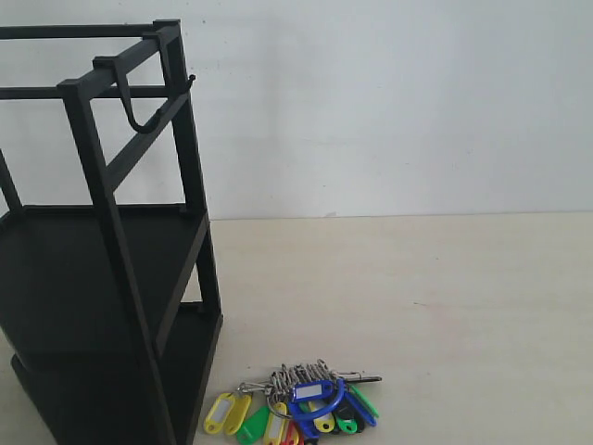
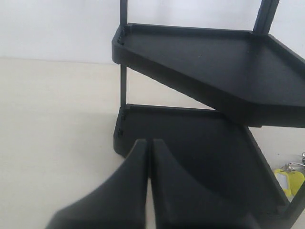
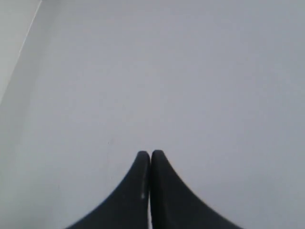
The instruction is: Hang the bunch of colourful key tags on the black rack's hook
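Pre-grasp stage: key tag bunch (image 1: 301,403) lies beside black rack (image 1: 74,269), hook (image 1: 139,127) bare; left gripper (image 2: 150,145) and right gripper (image 3: 150,155), pressed together and seemingly empty, must open first.

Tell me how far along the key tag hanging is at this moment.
Nothing looks done yet: the colourful key tag bunch lies on the table at the foot of the black rack, and the hook near its top is bare. Nothing is in hand: the left gripper and right gripper are both shut and empty. Left to do: grasp the bunch, lift it, loop it over the hook.
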Available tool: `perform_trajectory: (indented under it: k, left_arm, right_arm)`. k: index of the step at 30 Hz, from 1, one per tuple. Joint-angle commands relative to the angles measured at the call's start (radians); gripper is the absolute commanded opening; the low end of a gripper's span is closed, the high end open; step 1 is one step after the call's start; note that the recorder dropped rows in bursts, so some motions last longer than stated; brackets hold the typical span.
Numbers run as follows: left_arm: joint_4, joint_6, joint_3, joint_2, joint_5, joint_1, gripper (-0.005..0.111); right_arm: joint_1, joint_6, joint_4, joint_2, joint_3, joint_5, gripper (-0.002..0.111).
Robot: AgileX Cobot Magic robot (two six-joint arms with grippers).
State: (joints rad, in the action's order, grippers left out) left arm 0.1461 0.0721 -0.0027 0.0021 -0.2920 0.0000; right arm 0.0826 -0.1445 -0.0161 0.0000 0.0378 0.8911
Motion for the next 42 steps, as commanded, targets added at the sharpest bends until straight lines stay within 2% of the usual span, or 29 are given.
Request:
perform_trajectory:
  k: [1,2,4,5,6,8,9,10,15,22,27,30,35,38,42]
  left_arm:
    - [-0.005,0.003,0.003,-0.002,0.008,-0.001,0.004]
    - [-0.005,0.003,0.003,-0.002,0.008,-0.001,0.004]
    - [-0.005,0.003,0.003,-0.002,0.008,-0.001,0.004]
    - [-0.005,0.003,0.003,-0.002,0.008,-0.001,0.004]
    - [-0.005,0.003,0.003,-0.002,0.008,-0.001,0.004]
    - [-0.005,0.003,0.003,-0.002,0.008,-0.001,0.004]
    - [-0.005,0.003,0.003,-0.002,0.008,-0.001,0.004]
    - [-0.005,0.003,0.003,-0.002,0.008,-0.001,0.004]
    - [-0.005,0.003,0.003,-0.002,0.008,-0.001,0.004]
    - [-0.005,0.003,0.003,-0.002,0.008,-0.001,0.004]
    - [-0.005,0.003,0.003,-0.002,0.008,-0.001,0.004]
    - [-0.005,0.003,0.003,-0.002,0.008,-0.001,0.004]
    - [-0.005,0.003,0.003,-0.002,0.008,-0.001,0.004]
    - [-0.005,0.003,0.003,-0.002,0.008,-0.001,0.004]
    - [-0.005,0.003,0.003,-0.002,0.008,-0.001,0.004]
  right_arm:
    - [-0.003,-0.033,0.03,0.021,0.256,-0.385,0.0]
    - [-0.003,-0.033,0.03,0.056,0.305,-0.491,0.0]
    - [-0.003,-0.038,0.03,0.243,0.527,-0.984,0.0]
    - [-0.003,-0.038,0.032,0.297,0.572,-1.108,0.0]
    - [-0.003,-0.038,0.034,0.393,0.639,-1.316,0.0]
    - [-0.003,-0.038,0.077,0.532,0.696,-1.54,0.0]
    - [-0.003,-0.04,0.107,0.569,0.7,-1.573,0.0]
    - [-0.003,-0.042,0.177,0.621,0.7,-1.576,0.0]
    - [-0.003,-0.014,0.24,0.703,0.7,-1.529,0.0]
    - [-0.003,0.66,0.886,0.917,0.7,-1.666,0.0]
    - [0.003,0.743,1.049,1.126,0.698,-1.656,0.001]
    - [0.06,0.799,1.135,1.206,0.668,-1.548,0.01]
    - [0.243,0.845,1.217,1.32,0.645,-1.364,0.041]
    - [0.331,0.79,1.224,1.397,0.645,-1.243,0.043]
    - [0.401,0.733,1.27,1.49,0.645,-1.106,0.043]
